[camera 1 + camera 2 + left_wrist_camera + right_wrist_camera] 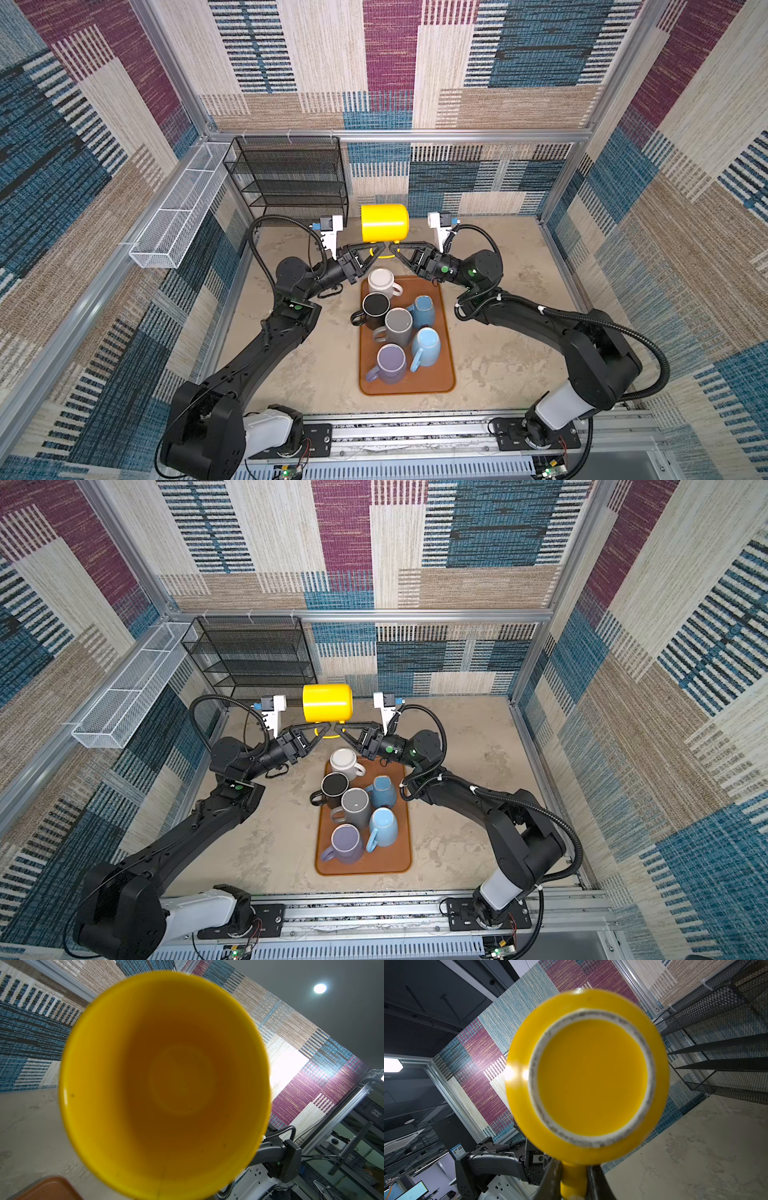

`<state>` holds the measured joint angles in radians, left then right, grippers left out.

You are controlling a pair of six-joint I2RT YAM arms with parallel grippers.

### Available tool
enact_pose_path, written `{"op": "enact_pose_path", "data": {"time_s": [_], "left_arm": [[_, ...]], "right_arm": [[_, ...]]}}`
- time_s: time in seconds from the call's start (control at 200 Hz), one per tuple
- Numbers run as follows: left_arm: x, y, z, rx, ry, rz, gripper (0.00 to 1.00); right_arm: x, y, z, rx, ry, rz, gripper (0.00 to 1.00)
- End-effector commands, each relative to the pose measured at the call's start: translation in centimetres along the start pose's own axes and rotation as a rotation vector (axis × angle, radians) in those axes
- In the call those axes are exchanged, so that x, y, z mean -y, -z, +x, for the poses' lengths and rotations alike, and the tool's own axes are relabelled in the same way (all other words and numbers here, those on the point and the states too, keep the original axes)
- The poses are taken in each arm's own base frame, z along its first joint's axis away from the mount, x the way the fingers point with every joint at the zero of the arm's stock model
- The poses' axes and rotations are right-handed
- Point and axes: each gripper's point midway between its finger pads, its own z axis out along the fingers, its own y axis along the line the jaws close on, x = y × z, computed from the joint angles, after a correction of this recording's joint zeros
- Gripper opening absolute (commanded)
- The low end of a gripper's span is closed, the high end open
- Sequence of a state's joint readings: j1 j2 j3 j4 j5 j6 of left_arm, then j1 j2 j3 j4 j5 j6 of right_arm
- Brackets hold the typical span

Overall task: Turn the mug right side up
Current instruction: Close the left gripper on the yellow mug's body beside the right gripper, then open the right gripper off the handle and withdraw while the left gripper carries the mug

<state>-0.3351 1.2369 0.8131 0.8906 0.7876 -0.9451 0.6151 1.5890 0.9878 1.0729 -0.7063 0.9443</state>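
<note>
Hanging on its side above the tabletop, the yellow mug [384,222] [327,702] sits in the middle of the frame in both top views, just above the far end of the brown tray [446,374]. Its mouth faces the left of the frame and its base the right. Its handle [383,255] points down toward the tray.

The right gripper [391,248] comes in from the right. The right wrist view shows the mug's ringed base [591,1076], with the dark fingers [551,1180] clamped on either side of the handle.

The left gripper [379,248] comes in from the left with its tip at the same handle. Its jaws look narrow, but I cannot tell whether they grip it. The left wrist view looks straight into the mug's hollow [166,1084].

Other mugs [398,324] stand on the tray, and a black wire rack [291,174] stands at the upper left.
</note>
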Motion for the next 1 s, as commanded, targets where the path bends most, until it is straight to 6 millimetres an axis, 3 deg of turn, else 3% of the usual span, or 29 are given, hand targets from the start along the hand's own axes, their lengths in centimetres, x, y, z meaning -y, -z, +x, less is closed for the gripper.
{"op": "enact_pose_path", "data": {"time_s": [0.0, 0.19, 0.406, 0.491, 0.841, 0.997], "left_arm": [[2.2, 0.2, -1.4, 0.056, -0.066, 0.067, 0.00], [3.7, 0.8, -1.5, 0.077, -0.115, 0.124, 0.00], [3.8, 1.0, -1.4, 0.069, -0.131, 0.095, 0.00], [3.7, 1.0, -1.3, 0.060, -0.141, 0.078, 0.00], [-0.1, 1.6, -0.9, -0.013, -0.123, -0.204, 0.00], [-2.8, 2.3, -0.6, -0.075, -0.101, -0.391, 0.00]], "right_arm": [[-0.1, -0.3, 1.8, -0.099, 0.014, -0.009, 0.09], [0.3, -0.4, 2.5, -0.135, 0.019, 0.001, 0.25], [0.4, 0.1, 2.8, -0.145, 0.033, 0.017, 0.39], [0.4, 0.3, 3.2, -0.169, 0.045, 0.029, 0.61], [1.4, 3.1, 2.9, -0.212, 0.135, 0.243, 0.93], [2.8, 5.0, 1.5, -0.183, 0.164, 0.410, 0.96]]}}
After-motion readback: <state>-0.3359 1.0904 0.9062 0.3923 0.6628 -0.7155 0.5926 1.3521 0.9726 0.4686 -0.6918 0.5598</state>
